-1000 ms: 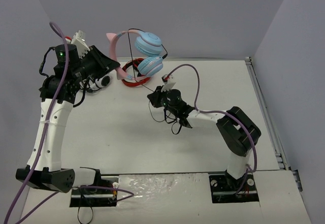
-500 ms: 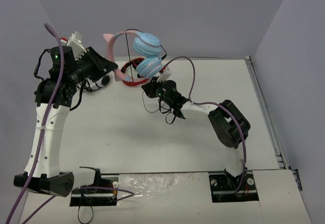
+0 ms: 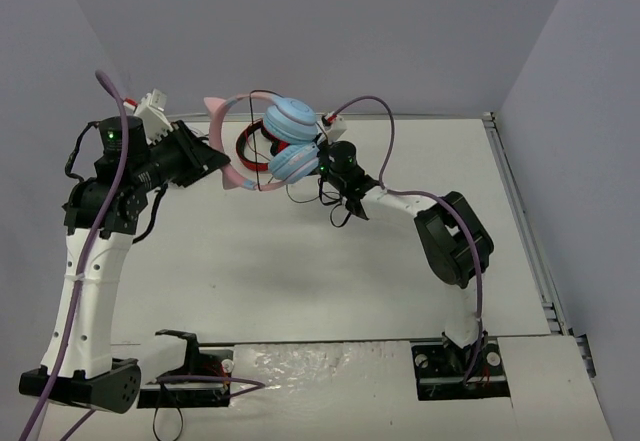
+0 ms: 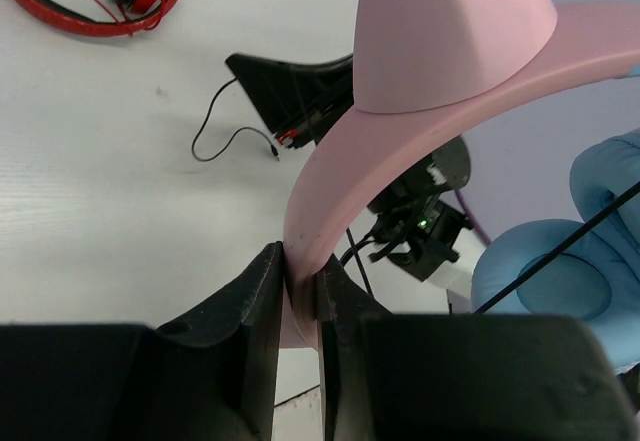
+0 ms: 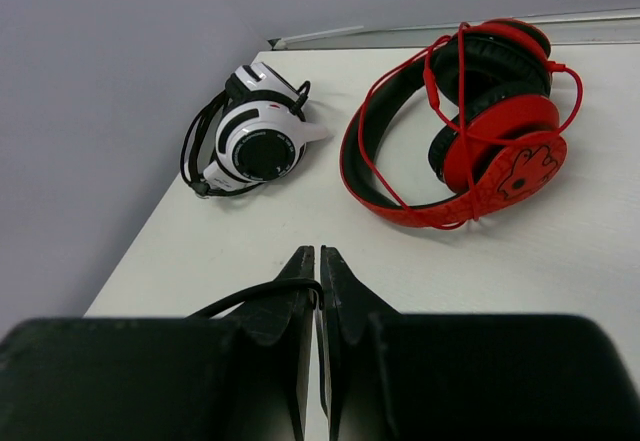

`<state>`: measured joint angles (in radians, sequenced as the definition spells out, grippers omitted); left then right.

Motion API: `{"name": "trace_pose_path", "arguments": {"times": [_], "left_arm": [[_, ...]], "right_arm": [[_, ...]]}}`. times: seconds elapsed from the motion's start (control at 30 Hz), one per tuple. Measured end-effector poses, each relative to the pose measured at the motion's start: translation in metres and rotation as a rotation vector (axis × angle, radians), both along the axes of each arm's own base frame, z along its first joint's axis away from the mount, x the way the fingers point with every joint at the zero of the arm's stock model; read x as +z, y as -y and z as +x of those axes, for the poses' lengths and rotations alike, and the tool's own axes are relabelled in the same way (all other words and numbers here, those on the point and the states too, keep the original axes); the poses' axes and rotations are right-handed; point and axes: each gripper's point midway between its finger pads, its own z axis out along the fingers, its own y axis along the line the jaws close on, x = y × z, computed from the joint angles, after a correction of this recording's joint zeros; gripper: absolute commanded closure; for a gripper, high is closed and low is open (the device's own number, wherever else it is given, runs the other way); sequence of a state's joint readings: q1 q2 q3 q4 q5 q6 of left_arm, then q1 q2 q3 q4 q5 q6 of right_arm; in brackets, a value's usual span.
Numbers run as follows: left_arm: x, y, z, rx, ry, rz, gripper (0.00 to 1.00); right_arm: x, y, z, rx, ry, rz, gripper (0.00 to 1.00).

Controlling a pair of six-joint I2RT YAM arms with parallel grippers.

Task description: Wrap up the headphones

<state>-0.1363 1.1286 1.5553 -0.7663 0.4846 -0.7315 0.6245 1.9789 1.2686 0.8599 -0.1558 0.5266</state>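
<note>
Gripping headphones (image 3: 287, 141) by the pink headband in left hand (image 4: 300, 283), clamped tight, held above table (image 3: 250, 261) toward the back. Pinching thin black cable (image 5: 255, 294) in right hand (image 5: 317, 261), closed on it. Beyond: red-and-black headphones (image 5: 480, 151), black-and-white headphones (image 5: 258, 141); red cup's print illegible.

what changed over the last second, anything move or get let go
The right gripper, with the cable in it, moved away from its base, up beside the headphones. The left gripper shifted the headphones down a little in the top view. Unchanged: left shut on the headband, right shut on the cable, and the red headphones lying on the table.
</note>
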Motion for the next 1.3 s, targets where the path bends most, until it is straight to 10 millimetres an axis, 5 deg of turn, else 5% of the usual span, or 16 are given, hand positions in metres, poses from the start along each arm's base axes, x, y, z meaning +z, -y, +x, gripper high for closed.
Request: {"name": "trace_pose_path", "arguments": {"times": [0.53, 0.83, 1.3], "left_arm": [[-0.070, -0.007, -0.027, -0.151, -0.112, 0.217, 1.00], [-0.119, -0.010, -0.039, -0.208, -0.222, 0.275, 1.00], [-0.162, 0.021, -0.047, -0.331, -0.290, 0.335, 1.00]], "right_arm": [[-0.005, 0.007, 0.002, 0.064, -0.036, -0.095, 0.96], [0.014, 0.016, -0.003, 0.103, -0.010, -0.165, 0.96], [0.040, 0.029, -0.016, 0.128, 0.035, -0.265, 0.96]]}}
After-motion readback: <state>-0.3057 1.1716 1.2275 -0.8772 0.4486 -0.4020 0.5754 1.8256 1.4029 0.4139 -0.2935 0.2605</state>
